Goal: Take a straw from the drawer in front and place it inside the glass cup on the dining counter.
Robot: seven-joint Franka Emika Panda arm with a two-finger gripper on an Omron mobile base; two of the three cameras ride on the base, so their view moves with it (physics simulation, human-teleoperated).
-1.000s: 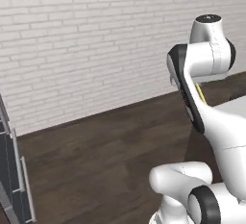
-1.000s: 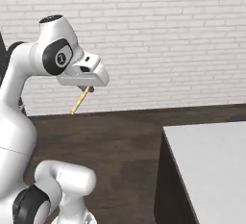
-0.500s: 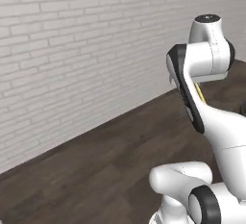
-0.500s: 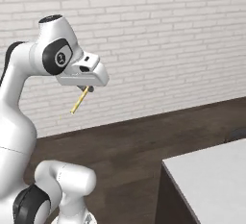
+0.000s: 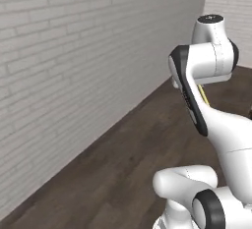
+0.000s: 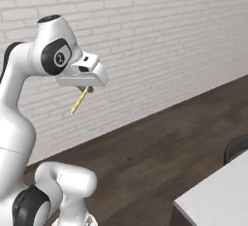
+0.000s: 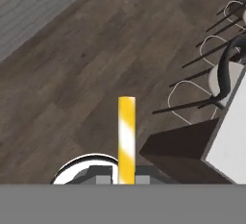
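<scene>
1. Yellow straw [image 6: 79, 101] sits clamped in the end effector [image 6: 88, 89], which is closed on its upper end; it hangs down from the jaws at a slant in the right base view.
2. Hand view: straw [image 7: 127, 140] runs straight up from between the finger tips, yellow with a pale band – dark wood floor [image 7: 72, 69] beneath it, nothing else touching it.
3. Arm is raised and folded high above the base, well clear of any furniture. Brick wall [image 5: 74, 66] behind.
4. White tabletop of the dining counter [image 6: 218, 196] shows at the lower right of the right base view; its corner [image 7: 230, 136] also shows at the right edge of the hand view, on a dark brown base, with chairs [image 7: 211, 74] alongside.
5. Glass cup – cannot find it on the part of the tabletop that shows.
6. Step in hand, as judged: carrying the straw to the dining counter; pick-up from the drawer looks done.
7. Next move calls for: bring the base up to the tabletop, find the cup, hold the straw near upright over its mouth, lower, then release. Risk – the slanted straw catching the rim.
</scene>
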